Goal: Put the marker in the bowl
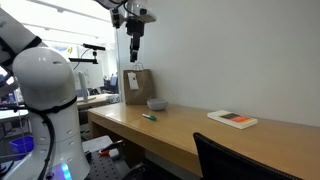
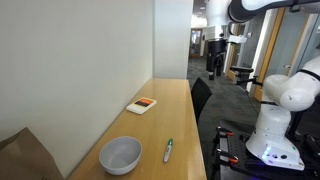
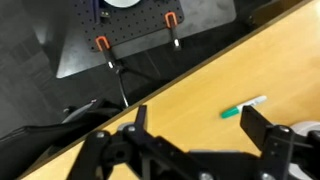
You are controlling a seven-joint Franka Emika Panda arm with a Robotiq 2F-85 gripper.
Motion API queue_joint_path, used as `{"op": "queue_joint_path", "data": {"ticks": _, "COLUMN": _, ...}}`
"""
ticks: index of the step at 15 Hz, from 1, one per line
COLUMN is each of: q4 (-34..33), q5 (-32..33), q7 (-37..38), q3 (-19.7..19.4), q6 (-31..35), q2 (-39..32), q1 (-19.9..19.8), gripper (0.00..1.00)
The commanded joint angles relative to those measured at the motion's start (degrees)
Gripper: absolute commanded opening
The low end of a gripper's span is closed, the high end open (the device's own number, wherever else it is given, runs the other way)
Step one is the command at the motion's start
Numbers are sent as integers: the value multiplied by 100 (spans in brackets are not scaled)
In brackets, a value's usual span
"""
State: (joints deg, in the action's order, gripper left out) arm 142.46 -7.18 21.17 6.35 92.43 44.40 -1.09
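The marker (image 3: 244,107) has a green cap and a white body and lies flat on the wooden table. It also shows in both exterior views (image 1: 149,117) (image 2: 168,150). The grey bowl (image 1: 157,103) (image 2: 120,155) stands empty just beside it, apart from it. My gripper (image 1: 135,40) (image 2: 215,62) hangs high above the table, open and empty. In the wrist view its two dark fingers (image 3: 200,128) spread wide, with the marker far below, near the right finger.
A brown paper bag (image 1: 138,86) (image 2: 25,155) stands against the wall behind the bowl. A flat book with a red edge (image 1: 232,119) (image 2: 143,105) lies further along the table (image 1: 190,130). A dark chair back (image 1: 235,160) stands at the table's front edge. Floor and stands lie beyond the edge (image 3: 120,40).
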Motion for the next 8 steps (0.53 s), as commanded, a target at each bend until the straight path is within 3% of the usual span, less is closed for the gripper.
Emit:
{"op": "queue_joint_path", "data": {"ticks": 1, "q4": -188, "q5": -512, "q7": 1227, "q3": 575, "q6": 686, "q2": -782, "q1": -224, "gripper": 100}}
{"op": "queue_joint_path", "data": {"ticks": 5, "q4": -433, "q5": -848, "q7": 2906, "q3": 1276, "q6": 2021, "q2": -2068, "q1": -143, "gripper": 100}}
{"op": "queue_joint_path", "data": {"ticks": 8, "q4": -591, "q5": -745, "q7": 4021, "q3": 1430, "q6": 3076, "q2": -3094, "q1": -20, "gripper": 100}}
